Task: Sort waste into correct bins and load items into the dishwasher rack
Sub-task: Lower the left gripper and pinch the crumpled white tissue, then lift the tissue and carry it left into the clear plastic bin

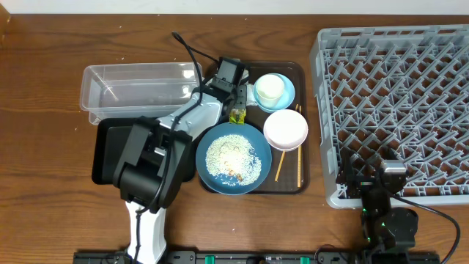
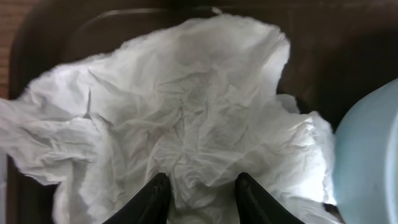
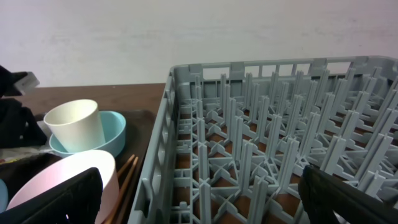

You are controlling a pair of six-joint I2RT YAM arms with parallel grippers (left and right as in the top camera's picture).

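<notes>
Brown wood-grain table; pale plain wall behind it in the right wrist view.

- Grey plastic rack: one, square, a lattice of upright pegs, at the right.
- Clear tub: one, rectangular, at the far left.
- Black tray: one, shallow, just in front of the tub and partly under the left arm.
- Dark brown serving tray: one, between the bins and the rack. On it:
  - blue plate: one, round, with loose white rice heaped in the middle
  - white bowl: one
  - light-blue bowl: one, with one cream cup upright inside it
  - chopsticks: two, thin and wooden, beside the plate
  - green wrapper: one, small, at the plate's far edge
  - napkin: one, white, crumpled and creased, spread on the tray's far end next to the light-blue bowl

Left tool: dark fingers partly spread, tips down at the napkin with paper between them; no firm pinch seen.

Right tool: spread wide, empty, at the rack's near edge.
</notes>
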